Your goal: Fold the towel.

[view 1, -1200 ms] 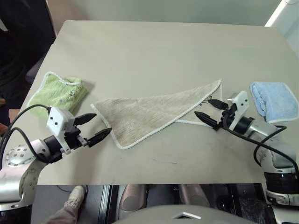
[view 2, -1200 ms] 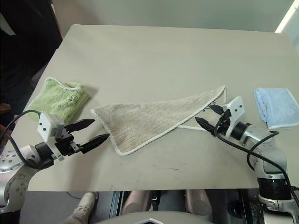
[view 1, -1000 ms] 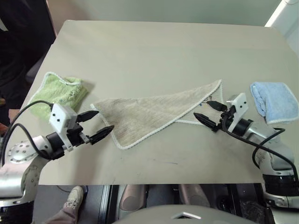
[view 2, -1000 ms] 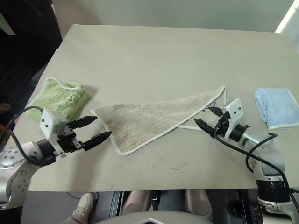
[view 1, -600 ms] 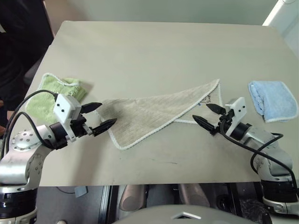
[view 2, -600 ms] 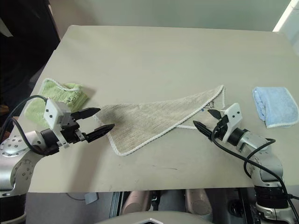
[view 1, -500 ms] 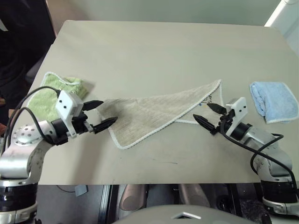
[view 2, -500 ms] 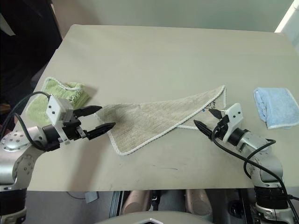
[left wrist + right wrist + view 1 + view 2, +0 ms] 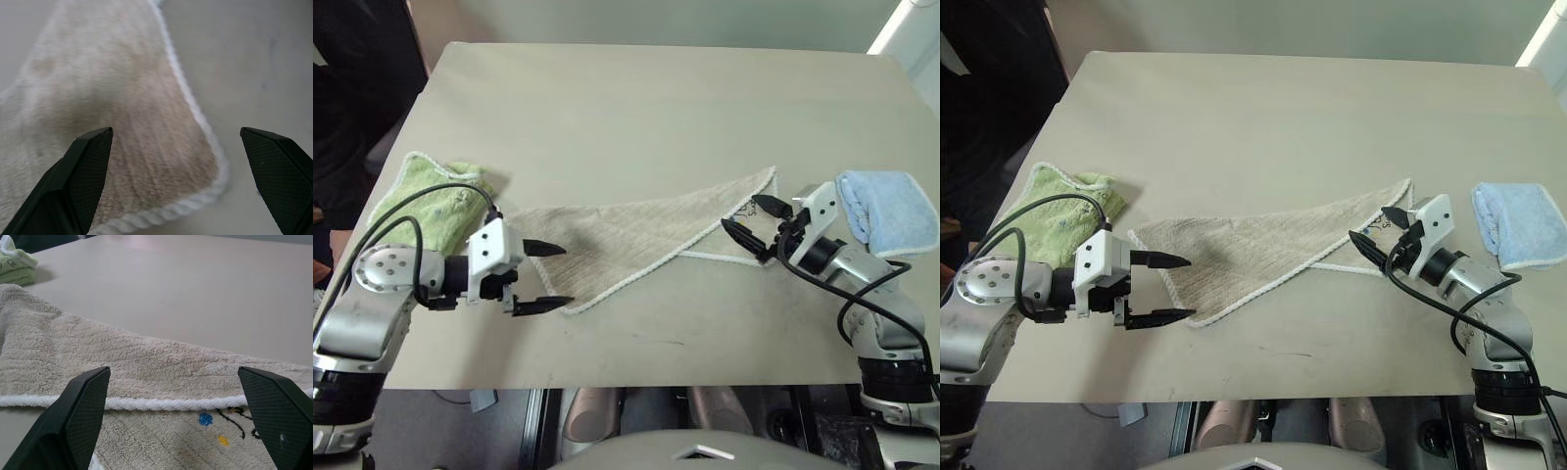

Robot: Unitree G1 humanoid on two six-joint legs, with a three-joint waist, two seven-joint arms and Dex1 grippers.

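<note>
The beige towel (image 9: 636,238) with white corded edging lies folded into a long triangle across the middle of the table. My left gripper (image 9: 568,275) is open, and its two black fingers straddle the towel's near-left corner (image 9: 146,161). My right gripper (image 9: 739,212) is open too, level, just off the towel's right end. There the white edge (image 9: 146,404) crosses between its fingers above a small embroidered mark (image 9: 230,423). Neither gripper holds anything.
A light green terry towel (image 9: 429,199) lies at the left table edge, close behind my left arm. A light blue folded towel (image 9: 889,211) sits at the right, beside my right arm. A person in dark clothes (image 9: 352,88) stands at the far left.
My left gripper has swung in to the right and rolled, so its fingers now straddle the towel's near-left corner. The right gripper has hardly moved.
</note>
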